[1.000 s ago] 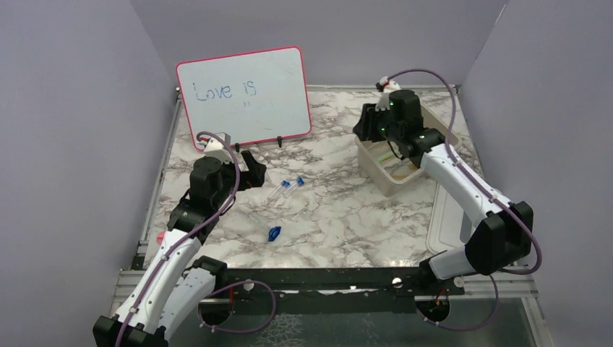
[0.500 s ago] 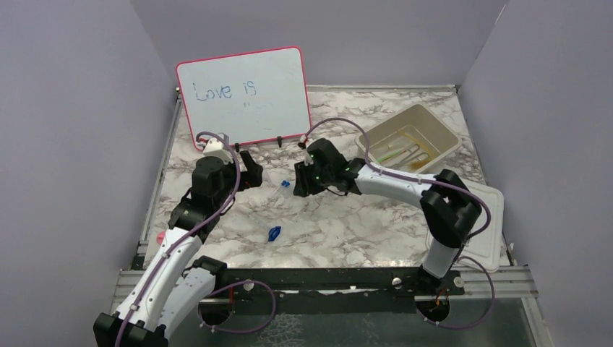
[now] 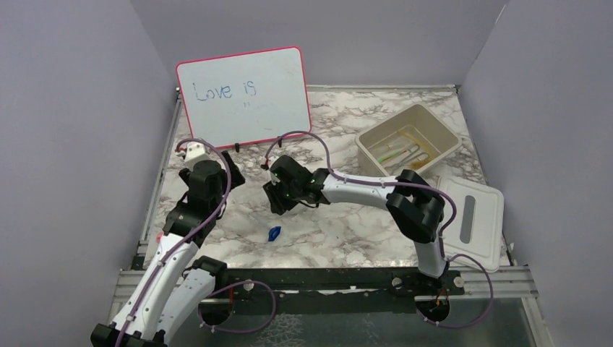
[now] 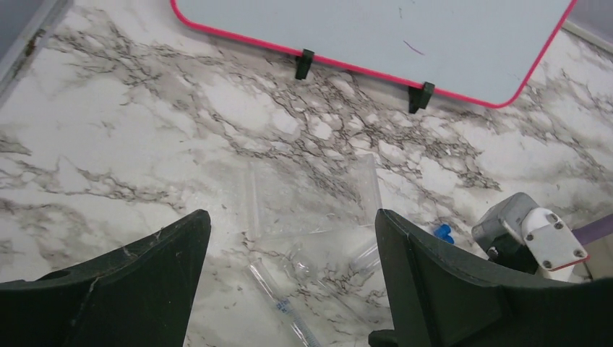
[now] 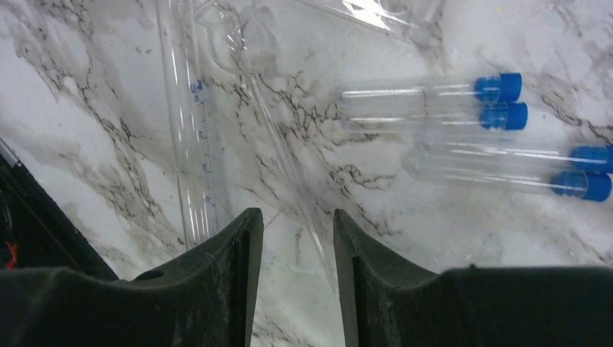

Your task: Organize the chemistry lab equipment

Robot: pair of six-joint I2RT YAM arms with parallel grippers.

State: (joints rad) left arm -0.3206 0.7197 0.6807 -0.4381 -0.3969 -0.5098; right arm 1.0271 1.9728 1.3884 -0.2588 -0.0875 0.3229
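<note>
Four clear tubes with blue caps [image 5: 434,116] lie side by side on the marble table [image 5: 87,108], their long axes running nine to three with caps toward three, up at about two o'clock from the right gripper [image 5: 293,217], whose jaws stand partly apart and hold nothing. Those jaws part along that same nine-to-three line, so a wrist turn looks needed to straddle a tube. The left gripper [image 4: 290,217], wide open and empty over other clear glassware [image 4: 361,188], sits farther off.

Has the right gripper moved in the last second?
Yes. The right gripper swung left, away from the beige tub, to a spot below the whiteboard.
</note>
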